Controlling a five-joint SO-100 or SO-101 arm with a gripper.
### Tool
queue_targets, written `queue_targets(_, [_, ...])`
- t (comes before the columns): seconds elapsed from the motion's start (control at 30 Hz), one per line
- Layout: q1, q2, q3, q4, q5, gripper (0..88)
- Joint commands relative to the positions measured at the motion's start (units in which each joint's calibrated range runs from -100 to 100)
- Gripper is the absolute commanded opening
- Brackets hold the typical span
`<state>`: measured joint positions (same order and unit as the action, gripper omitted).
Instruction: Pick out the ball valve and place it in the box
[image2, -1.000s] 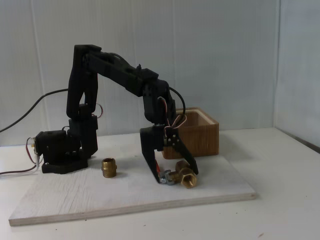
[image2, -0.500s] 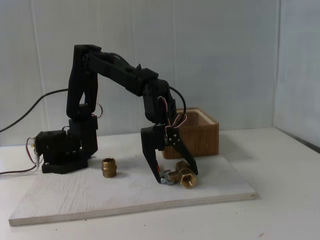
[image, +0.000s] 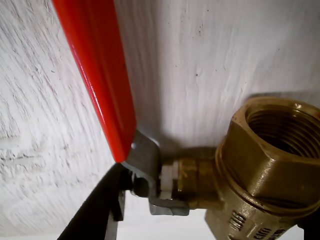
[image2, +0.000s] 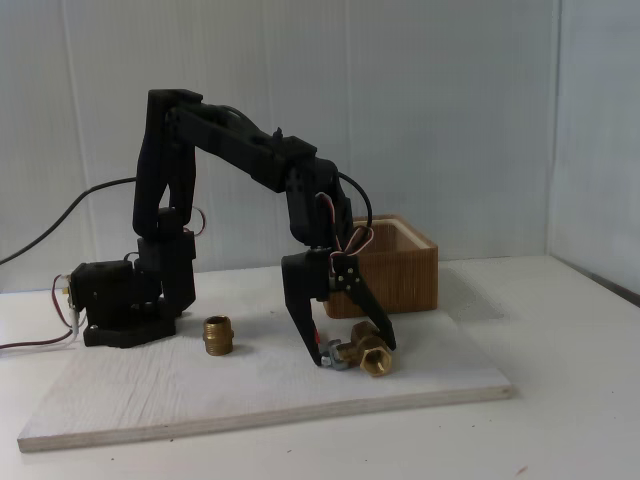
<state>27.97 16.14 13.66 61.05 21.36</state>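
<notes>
The ball valve (image2: 372, 355) rests low on the pale wooden board (image2: 150, 390), its brass body and silver stem between my black fingers. My gripper (image2: 357, 354) is shut on it, one fingertip at the stem end and the other against the brass body. In the wrist view the valve's brass hexagonal opening (image: 270, 150) fills the lower right and its red lever handle (image: 97, 75) runs up to the top left. A black finger (image: 97, 215) presses the silver stem bracket. The ribbed wooden box (image2: 395, 265) stands just behind the gripper, to the right.
A short brass threaded nipple (image2: 218, 336) stands on the board left of the gripper. The arm's base (image2: 120, 300) sits at the board's left rear, with cables trailing off to the left. White table surface surrounds the board.
The valve has shifted slightly left and up between the fingers as they closed in. The arm has otherwise barely moved.
</notes>
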Motion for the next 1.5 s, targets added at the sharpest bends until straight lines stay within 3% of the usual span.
queue_targets(0.0, [-0.15, -0.41, -0.22, 0.12, 0.01, 1.7])
queue_targets(0.4, [-2.66, -1.34, -1.66, 1.24, 0.01, 1.8])
queue_targets(0.7, [-2.81, -0.5, -14.84, 16.65, 0.01, 1.8])
queue_targets(1.2, [-2.73, -1.34, -18.27, 20.1, 0.01, 1.8])
queue_targets(1.47, [-2.88, -1.17, -30.9, 31.72, -0.04, 1.8])
